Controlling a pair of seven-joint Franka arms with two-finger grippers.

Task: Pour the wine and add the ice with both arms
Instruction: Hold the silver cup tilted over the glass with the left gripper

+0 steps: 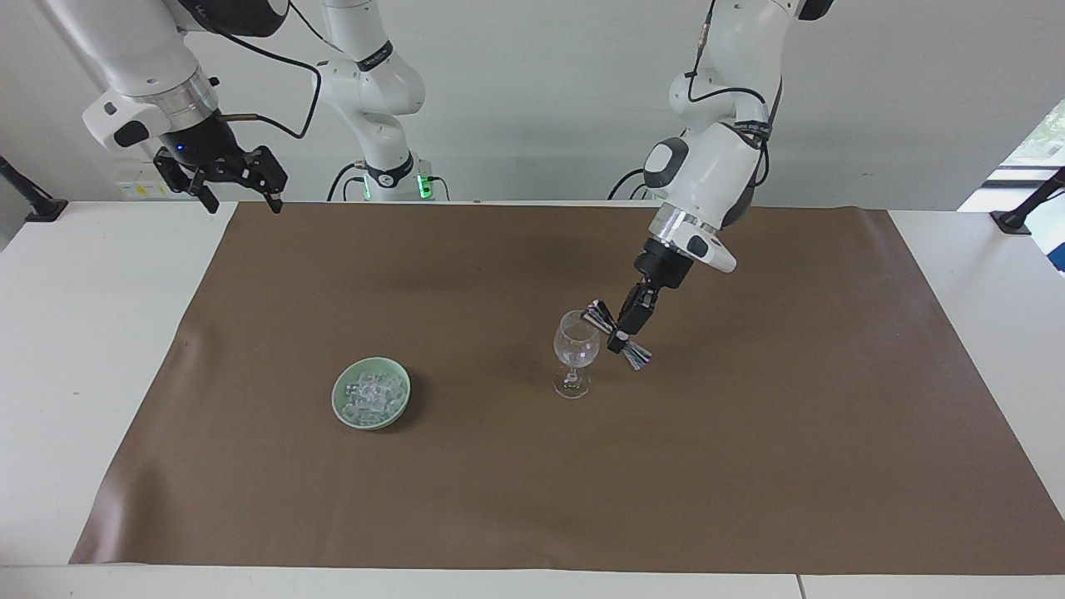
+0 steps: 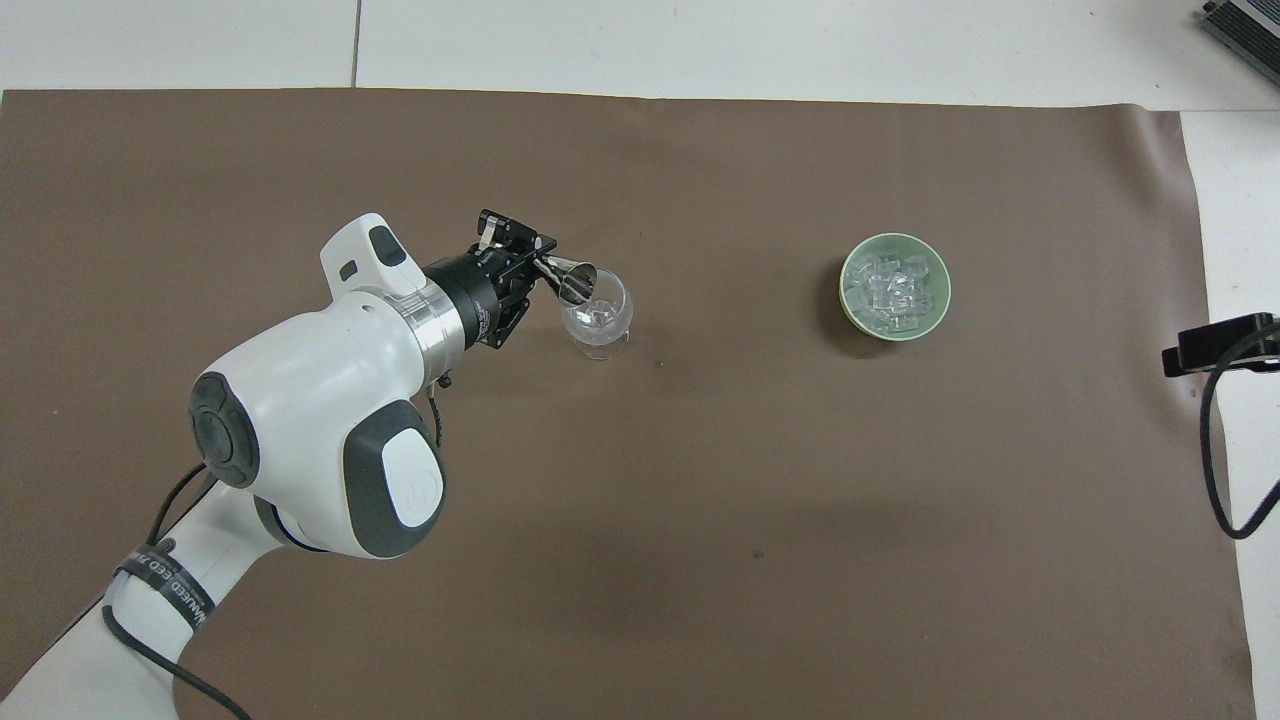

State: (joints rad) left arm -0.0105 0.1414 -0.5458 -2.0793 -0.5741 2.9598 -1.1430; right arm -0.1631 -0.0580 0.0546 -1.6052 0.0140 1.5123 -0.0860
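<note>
Fingers of my left gripper [image 1: 620, 334] are clamped on a silver jigger [image 1: 616, 335], tilted, one end over the wine glass's [image 1: 575, 352] rim. Ice [image 1: 372, 397] sits heaped in a green dish [image 1: 344, 413] toward my right arm's end. My right gripper [image 1: 238, 197] waits spread wide, holding nothing, above the table edge.

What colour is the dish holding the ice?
Pale green dish, seen best in the overhead view.
</note>
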